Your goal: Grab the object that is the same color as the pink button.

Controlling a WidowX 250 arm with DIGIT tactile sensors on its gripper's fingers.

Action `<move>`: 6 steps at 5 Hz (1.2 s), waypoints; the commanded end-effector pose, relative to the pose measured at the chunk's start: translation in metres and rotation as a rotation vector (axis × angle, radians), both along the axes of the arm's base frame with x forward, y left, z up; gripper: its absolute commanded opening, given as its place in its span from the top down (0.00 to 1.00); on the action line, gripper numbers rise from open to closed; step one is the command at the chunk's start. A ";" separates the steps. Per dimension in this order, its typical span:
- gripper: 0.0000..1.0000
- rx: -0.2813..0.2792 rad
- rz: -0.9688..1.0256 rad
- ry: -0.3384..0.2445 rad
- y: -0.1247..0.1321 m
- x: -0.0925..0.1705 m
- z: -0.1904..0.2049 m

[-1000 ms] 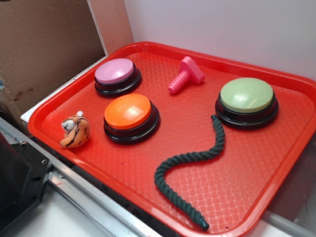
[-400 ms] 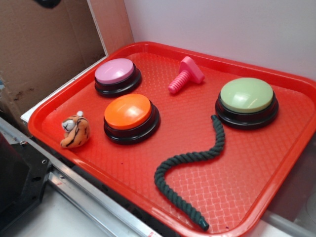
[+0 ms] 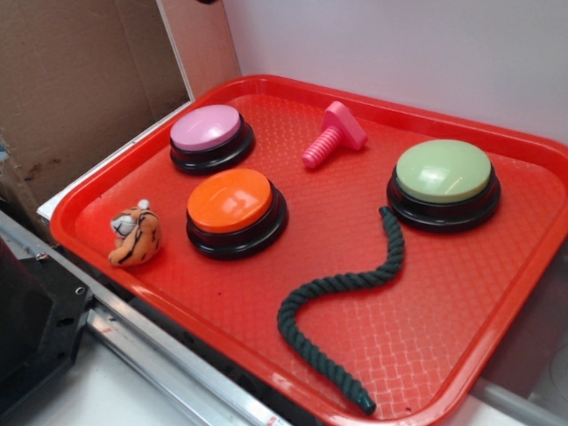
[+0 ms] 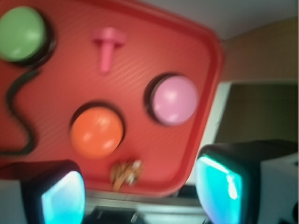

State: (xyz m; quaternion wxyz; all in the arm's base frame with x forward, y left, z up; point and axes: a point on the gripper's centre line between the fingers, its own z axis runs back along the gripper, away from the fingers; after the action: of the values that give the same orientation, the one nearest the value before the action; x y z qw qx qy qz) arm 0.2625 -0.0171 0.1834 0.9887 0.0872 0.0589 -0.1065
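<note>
Overhead, jaws [image 4: 140, 191] spread wide, empty, high off the red tray [image 4: 205, 84]. Pink bolt [image 4: 107, 51] lies well ahead, slightly left; shaft points back toward jaws, head away.

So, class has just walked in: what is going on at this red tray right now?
Nothing is held yet. The gripper hangs open, high above the red tray, seen only in the blurred wrist view. Its target, the pink bolt, lies untouched between the pink button and the green button. The orange button, toy tiger and dark rope lie nearby.
</note>
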 end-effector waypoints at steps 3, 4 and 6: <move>0.00 -0.215 -0.032 -0.003 -0.004 0.082 -0.095; 0.00 -0.274 -0.024 0.007 0.003 0.079 -0.111; 0.00 -0.110 -0.122 0.056 -0.002 0.049 -0.112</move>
State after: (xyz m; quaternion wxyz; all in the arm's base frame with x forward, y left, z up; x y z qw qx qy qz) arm 0.3052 -0.0166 0.0464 0.9770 0.0267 0.1176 -0.1758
